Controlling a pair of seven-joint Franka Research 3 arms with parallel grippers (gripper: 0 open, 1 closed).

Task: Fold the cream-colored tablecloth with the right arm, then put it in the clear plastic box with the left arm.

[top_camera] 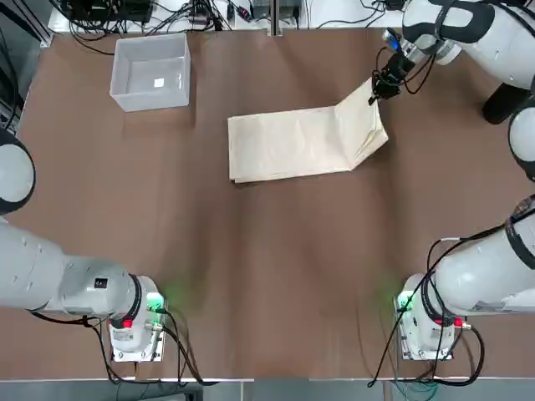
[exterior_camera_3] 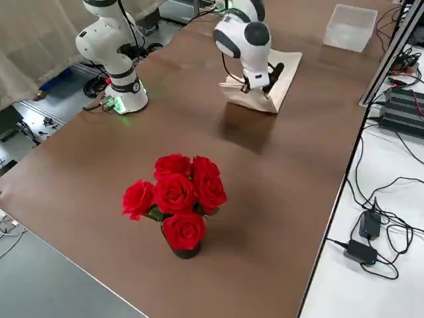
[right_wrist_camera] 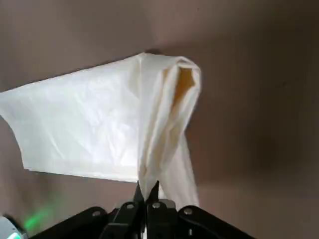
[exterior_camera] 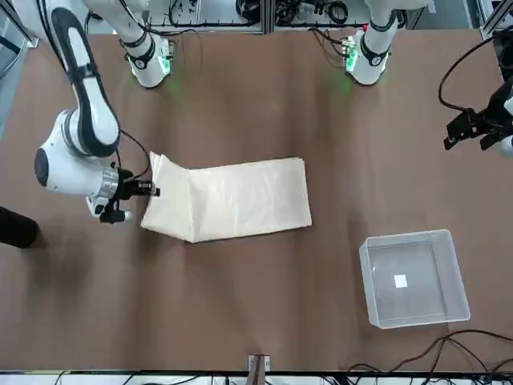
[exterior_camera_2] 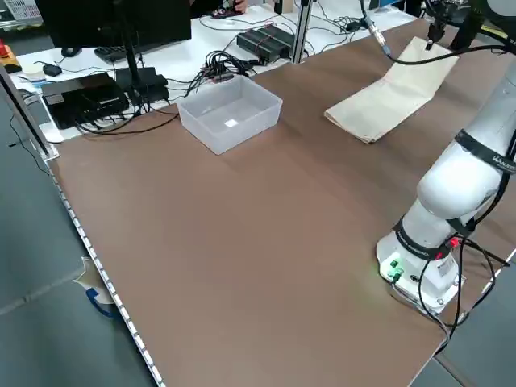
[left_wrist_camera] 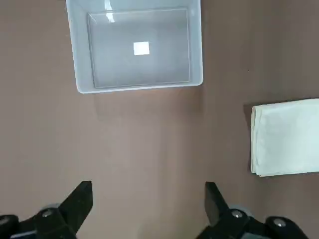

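Observation:
The cream-colored tablecloth (top_camera: 292,144) lies folded in the middle of the far half of the table, also in the front view (exterior_camera: 240,199). Its right end is raised off the table, and my right gripper (top_camera: 378,92) is shut on that lifted edge, as the right wrist view (right_wrist_camera: 147,190) shows, with the cloth (right_wrist_camera: 99,129) hanging from it. The clear plastic box (top_camera: 151,71) stands at the far left with a white label inside. My left gripper (left_wrist_camera: 147,195) hovers open high over the table's left side, short of the box (left_wrist_camera: 137,47), holding nothing.
A vase of red roses (exterior_camera_3: 175,202) stands on the table's right side, well away from the cloth. Cables and electronics (exterior_camera_2: 266,40) line the bench beyond the far edge. The two arm bases (top_camera: 134,322) (top_camera: 426,322) sit at the near edge.

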